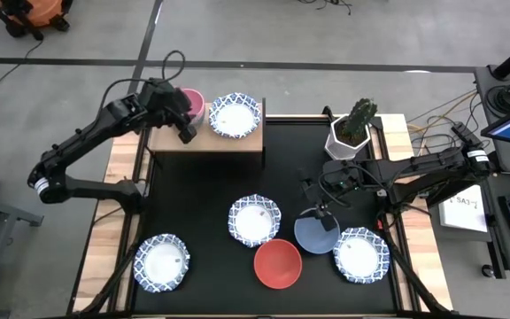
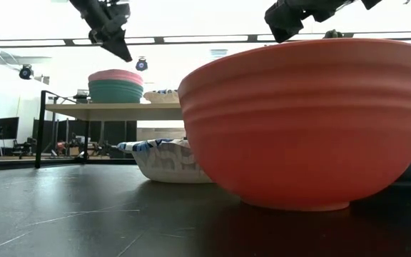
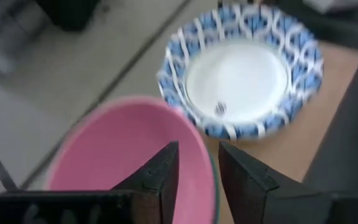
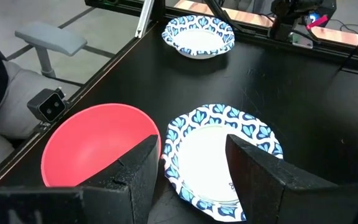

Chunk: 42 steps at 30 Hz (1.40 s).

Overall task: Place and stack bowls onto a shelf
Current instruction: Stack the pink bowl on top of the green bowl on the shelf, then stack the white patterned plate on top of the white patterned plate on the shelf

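My left gripper [image 1: 185,129] hangs open above the shelf [image 1: 204,140], just over the pink bowl [image 3: 126,155], its fingers a narrow gap apart. In the low view the pink bowl [image 2: 116,75] sits nested in the green bowl [image 2: 116,91] on the shelf's wooden top [image 2: 113,111]. A white bowl with a blue rim [image 1: 235,115] stands beside them on the shelf. My right gripper [image 4: 191,171] is partly open, raised over the blue bowl [image 1: 315,234]. The red bowl [image 1: 277,263] and three white-blue bowls [image 1: 255,220] [image 1: 361,254] [image 1: 161,263] rest on the black table.
A white hexagonal cactus pot [image 1: 352,133] stands at the table's far right, beside the right arm. The red bowl [image 2: 305,121] fills the low view's foreground. Bare black tabletop [image 1: 202,190] lies between the shelf and the near bowls.
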{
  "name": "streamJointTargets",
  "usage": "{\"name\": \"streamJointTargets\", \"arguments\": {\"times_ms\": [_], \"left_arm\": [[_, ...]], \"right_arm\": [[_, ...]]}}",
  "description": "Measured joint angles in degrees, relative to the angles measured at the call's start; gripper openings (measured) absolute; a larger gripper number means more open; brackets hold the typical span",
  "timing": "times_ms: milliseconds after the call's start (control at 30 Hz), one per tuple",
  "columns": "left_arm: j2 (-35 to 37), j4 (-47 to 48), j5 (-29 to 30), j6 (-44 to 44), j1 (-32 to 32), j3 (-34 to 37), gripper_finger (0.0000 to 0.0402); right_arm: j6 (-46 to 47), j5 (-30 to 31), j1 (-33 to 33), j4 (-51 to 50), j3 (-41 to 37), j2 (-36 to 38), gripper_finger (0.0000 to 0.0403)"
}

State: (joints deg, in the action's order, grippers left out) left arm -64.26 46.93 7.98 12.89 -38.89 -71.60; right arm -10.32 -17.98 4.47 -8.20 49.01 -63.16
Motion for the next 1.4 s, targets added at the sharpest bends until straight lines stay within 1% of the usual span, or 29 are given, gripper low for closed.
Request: {"name": "streamJointTargets", "arguments": {"times_ms": [100, 333, 433, 600, 1000, 1267, 1333, 1400], "left_arm": [[0.8, -8.1, 0.0, 1.0, 0.0, 1.3, 0.0098], [1.4, -25.8, 0.0, 1.2, -1.9, 11.7, 0.0096], [1.4, -30.4, 0.5, 1.0, -2.2, 15.7, 0.0091], [1.4, -30.9, 0.5, -0.3, -2.2, 17.8, 0.0083], [1.5, -29.6, 0.5, -2.9, -2.2, 18.1, 0.0079], [5.1, -28.8, 0.3, -6.1, -1.2, 18.0, 0.0079], [6.8, -28.2, -1.6, -7.3, -0.2, 18.0, 0.0079], [8.8, -27.6, -5.0, -9.3, 1.2, 18.0, 0.0079]], "right_arm": [[-0.3, 0.0, 0.0, 0.0, 0.0, 0.0, 0.0178], [-0.3, 0.0, 0.0, 0.2, -0.1, 0.0, 0.0178], [-0.4, 0.0, 0.0, 0.4, -0.3, 0.0, 0.0178], [-1.0, 0.0, 0.0, 0.4, -0.4, 0.0, 0.0178], [-1.0, 0.0, 0.0, 0.8, -0.4, 0.0, 0.0178], [-1.2, 0.0, 0.0, 0.8, -0.4, 0.0, 0.0178], [-0.5, 0.0, 0.0, 0.8, -0.4, 0.0, 0.0178], [0.5, 0.0, 0.0, 0.9, -0.4, 0.0, 0.0178]]}}
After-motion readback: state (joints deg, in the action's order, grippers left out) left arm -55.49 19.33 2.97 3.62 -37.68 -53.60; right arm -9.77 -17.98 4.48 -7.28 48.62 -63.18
